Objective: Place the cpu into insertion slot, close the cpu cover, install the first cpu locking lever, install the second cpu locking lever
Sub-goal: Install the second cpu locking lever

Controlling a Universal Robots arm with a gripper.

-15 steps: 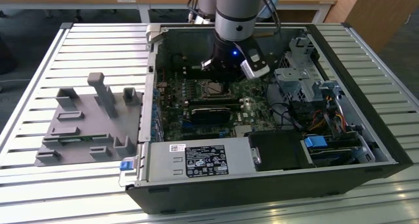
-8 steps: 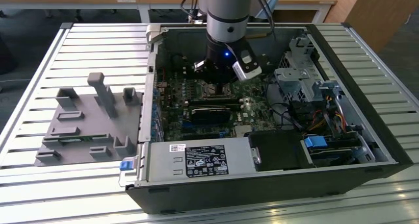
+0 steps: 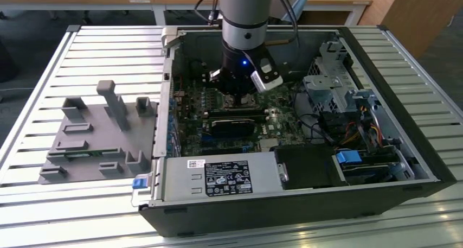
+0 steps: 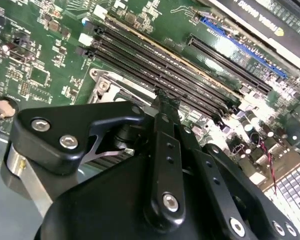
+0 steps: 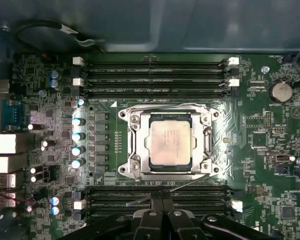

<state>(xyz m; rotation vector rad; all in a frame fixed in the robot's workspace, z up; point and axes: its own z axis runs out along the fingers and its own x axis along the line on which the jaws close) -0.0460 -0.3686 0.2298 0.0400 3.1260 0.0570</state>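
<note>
In the first wrist view the cpu (image 5: 170, 142), a silver-beige square, lies in the insertion slot (image 5: 124, 170) on the green circuit board (image 5: 270, 150). The cpu cover (image 5: 136, 150), a silver frame, lies flat around it, and the chip shows through its window. One thin wire lever (image 5: 165, 104) runs along the slot's far side. Another lever (image 5: 187, 183) slants out from the near side toward my gripper (image 5: 162, 199). My gripper's black fingers are shut together beside that edge, with nothing seen between them. In the exterior view the gripper (image 3: 239, 99) hangs low over the board inside the case.
Long black memory slots (image 5: 155, 75) flank the socket on both sides. The open computer case (image 3: 289, 204) walls in the board, with a black card (image 3: 233, 126) in the middle, and a drive cage (image 3: 329, 90) and cables (image 3: 358, 131) at the exterior view's right. A grey fixture (image 3: 97, 131) sits at the left.
</note>
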